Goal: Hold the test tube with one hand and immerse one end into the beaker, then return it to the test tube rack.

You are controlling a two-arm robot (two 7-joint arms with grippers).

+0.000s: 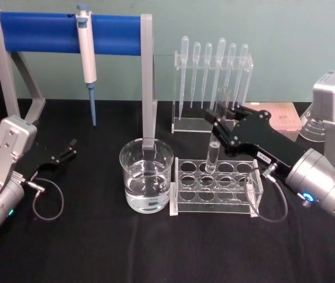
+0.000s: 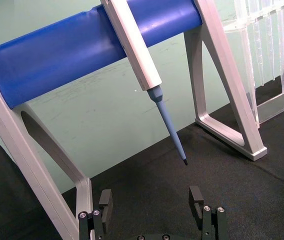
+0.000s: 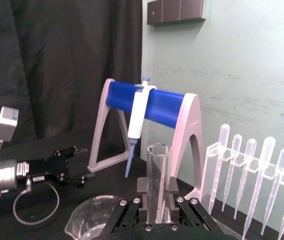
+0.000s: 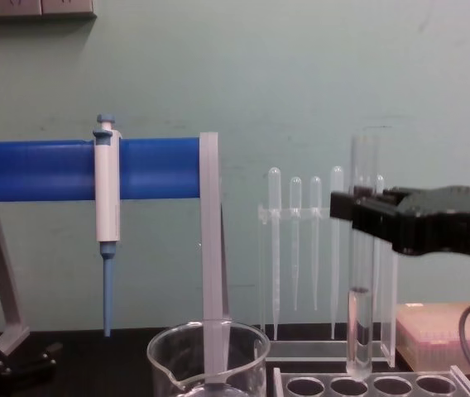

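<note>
Test tube (image 4: 359, 322) clamped in right hand (image 3: 157, 191), just over rack (image 1: 214, 207); keep it vertical, no sideways drift. Left hand (image 1: 67, 151) parked, spread apart.

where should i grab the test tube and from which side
Grip the test tube on its upper part, coming in level from the right, as the right gripper holds it now. It stands upright over the rack, and its lower end must stay free for the beaker. The left gripper sits open, far left.
</note>
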